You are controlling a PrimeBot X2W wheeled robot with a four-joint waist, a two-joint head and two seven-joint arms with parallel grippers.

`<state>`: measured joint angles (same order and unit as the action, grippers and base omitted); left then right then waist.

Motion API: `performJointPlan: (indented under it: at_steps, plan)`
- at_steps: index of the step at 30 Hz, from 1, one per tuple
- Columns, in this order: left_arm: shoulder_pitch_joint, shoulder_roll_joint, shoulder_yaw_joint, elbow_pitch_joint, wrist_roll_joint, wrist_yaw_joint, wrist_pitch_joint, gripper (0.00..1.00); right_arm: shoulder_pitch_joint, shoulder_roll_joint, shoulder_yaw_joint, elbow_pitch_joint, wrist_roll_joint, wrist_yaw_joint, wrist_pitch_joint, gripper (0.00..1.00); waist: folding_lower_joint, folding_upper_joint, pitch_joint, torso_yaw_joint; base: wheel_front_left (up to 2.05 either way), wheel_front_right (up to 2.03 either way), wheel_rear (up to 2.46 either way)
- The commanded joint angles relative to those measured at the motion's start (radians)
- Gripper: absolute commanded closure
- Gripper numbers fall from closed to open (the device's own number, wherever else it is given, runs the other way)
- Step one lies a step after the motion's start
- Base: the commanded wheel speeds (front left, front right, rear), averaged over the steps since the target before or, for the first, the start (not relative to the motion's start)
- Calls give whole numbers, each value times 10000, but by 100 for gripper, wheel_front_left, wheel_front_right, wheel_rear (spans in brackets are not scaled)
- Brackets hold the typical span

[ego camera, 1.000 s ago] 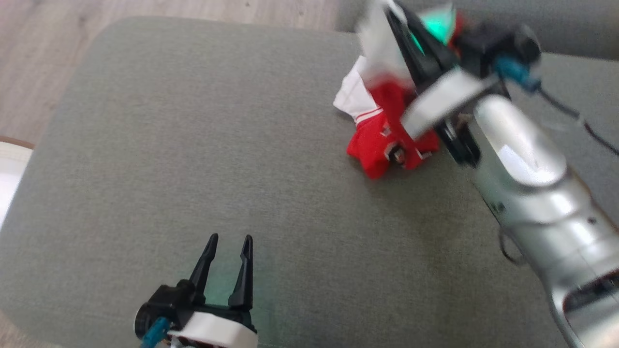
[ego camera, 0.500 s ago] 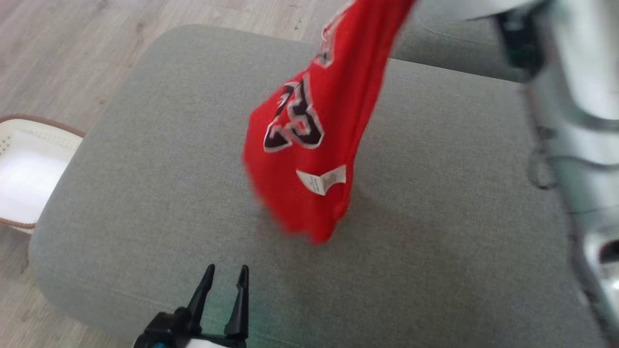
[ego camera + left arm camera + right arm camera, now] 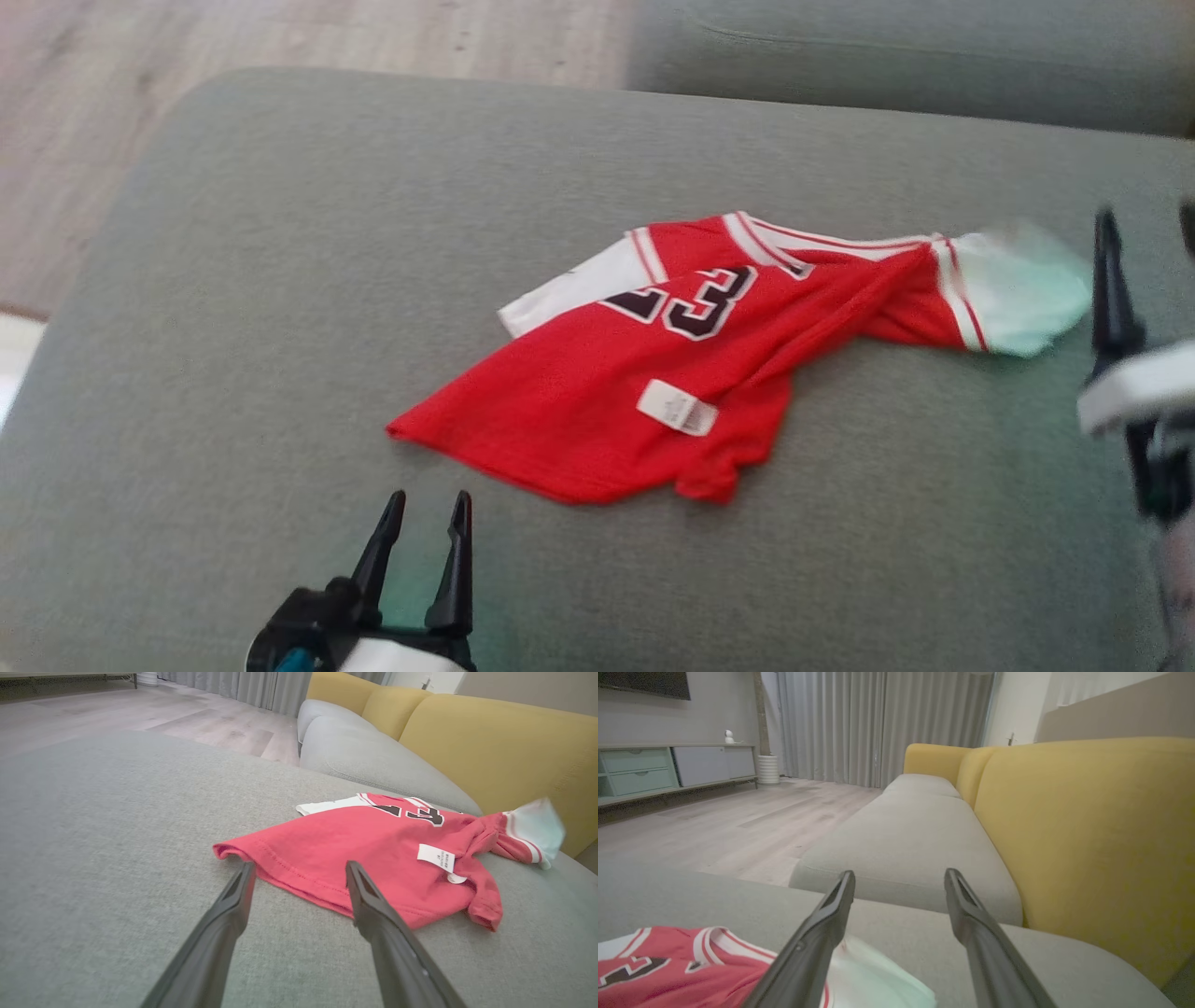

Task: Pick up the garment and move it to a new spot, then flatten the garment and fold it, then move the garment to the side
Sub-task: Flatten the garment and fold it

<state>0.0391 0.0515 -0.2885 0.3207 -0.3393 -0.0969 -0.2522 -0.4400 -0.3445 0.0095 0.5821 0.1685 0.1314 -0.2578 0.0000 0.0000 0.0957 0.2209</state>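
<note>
The red jersey [image 3: 653,373] lies loosely spread, number up, mid-cushion on the grey sofa seat [image 3: 280,280], with the left hand [image 3: 428,499] at its 7 o'clock, fingers apart and empty, and the right hand [image 3: 899,873] at its 3 o'clock, just beside the white sleeve [image 3: 1018,289], fingers spread and gripping nothing.

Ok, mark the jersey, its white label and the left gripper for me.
jersey [image 3: 560,392], head view, on the red body panel below the number.
white label [image 3: 677,408], head view, on the middle of the tag.
left gripper [image 3: 429,499], head view, midway between its fingertips.
</note>
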Motion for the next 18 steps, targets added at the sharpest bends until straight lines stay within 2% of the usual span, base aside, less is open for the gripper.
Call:
performJointPlan:
  at_steps: [1, 5, 10, 13, 14, 18]
  plan:
    - [-487, -13, 299, -288, 10, -24, -95, 0, 500, 223, -208, -858, 40, -7, -39, 0, 0, 0, 44, -483, 0, 0, 0]
    - [-610, -13, 135, -297, 0, -78, -95, 0, 1790, 856, -384, -1840, -37, -7, -39, 0, 0, 0, 34, -947, 0, 0, 0]
    - [-827, -13, -315, -354, -143, -178, -95, 0, 2535, 1423, -272, -2536, -40, -7, -39, 0, 0, 0, 41, -1328, 0, 0, 0]
    - [-1099, -13, -966, -310, -312, -265, -95, 0, 2784, 1733, -83, -2881, -128, -7, -39, 0, 0, 0, 94, -1621, 0, 0, 0]
    - [-1338, -13, -1508, -120, -500, -302, -95, 0, 2839, 1868, 107, -2985, -140, -7, -39, 0, 0, 0, 159, -1822, 0, 0, 0]
    - [-1940, -13, -2505, 521, -1010, -329, -95, 0, 2758, 2012, 428, -3017, -115, -7, -39, 0, 0, 0, 346, -2243, 0, 0, 0]
